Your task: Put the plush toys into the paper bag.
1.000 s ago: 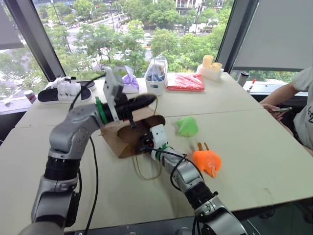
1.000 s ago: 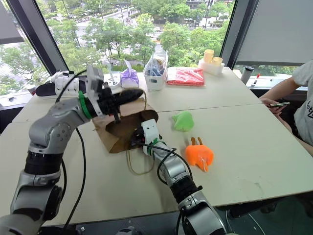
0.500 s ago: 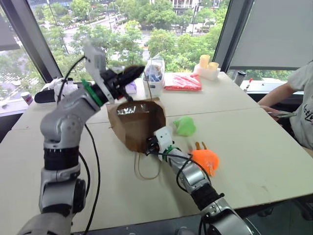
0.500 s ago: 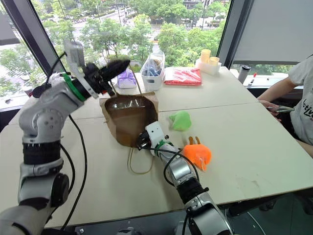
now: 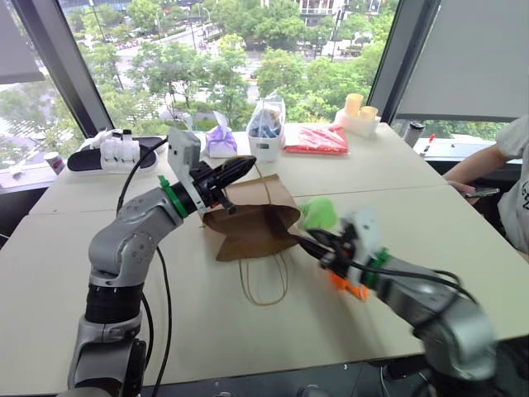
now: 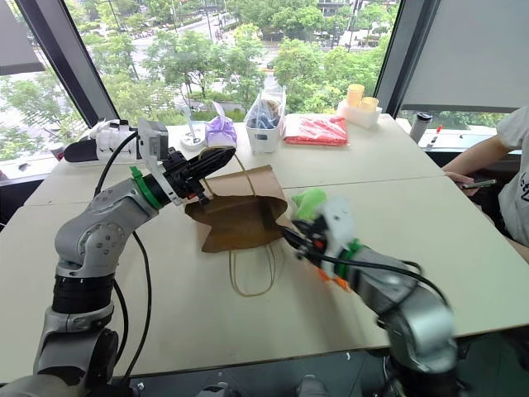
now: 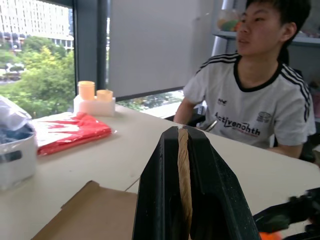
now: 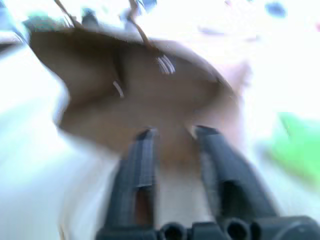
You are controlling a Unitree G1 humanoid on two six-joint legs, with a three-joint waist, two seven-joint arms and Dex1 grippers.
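My right jaws [image 5: 307, 243] hang nearest me, well above the bench [image 5: 207, 331], their two black fingers standing apart with nothing between them, pointing at the mouth of the paper bag [image 5: 252, 222], which lies just ahead of their tips with a cord loop handle [image 5: 263, 281] trailing on the bench below them. Tucked beside and partly behind these jaws is the orange plush toy [image 5: 345, 285], of which I can see only a sliver, and the green plush toy [image 5: 317, 213] sits just past them, near the bag's open side; both toys are outside the bag. Farther off, my left jaws [image 6: 207, 160] are pressed together on the bag's upper handle, a twisted brown cord pinched between the fingers, holding the lip up off the bench while the rest of the bag sags. Beyond them stand a clear plastic bag [image 5: 265, 126] and a red packet [image 5: 314, 138], and a person [image 7: 250, 100] sits at the far corner. I judge the step in hand to be the first pick, with the bag held ready and nothing yet packed. The next move calls for swinging my right jaws over one toy, closing on it, and carrying it into the mouth, while my left jaws keep the lip lifted and wide.
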